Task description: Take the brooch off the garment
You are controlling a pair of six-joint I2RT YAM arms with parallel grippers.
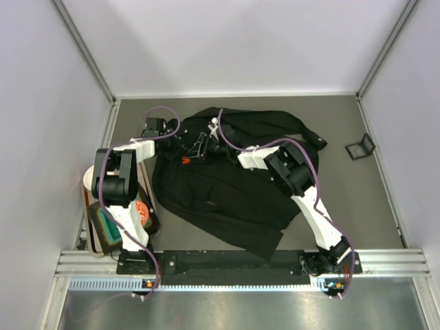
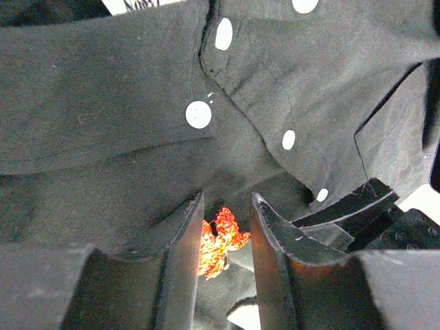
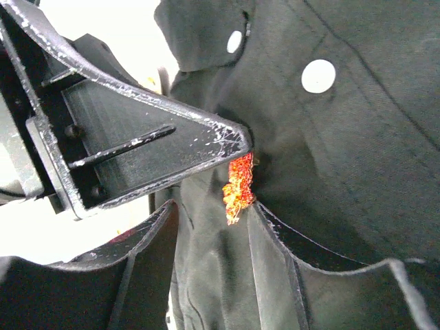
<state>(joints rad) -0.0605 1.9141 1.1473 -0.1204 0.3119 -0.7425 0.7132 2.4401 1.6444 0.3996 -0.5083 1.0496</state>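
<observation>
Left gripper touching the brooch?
Touching. Right wrist view: a fingertip of the left gripper meets the top of the brooch, no gap.

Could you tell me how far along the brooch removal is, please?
Done: the left gripper brackets the maple-leaf brooch; whether it is clamped is unclear. In hand: the right gripper hangs open over the black shirt beside it. Left: the brooch sits on the fabric, not yet pulled off.
</observation>
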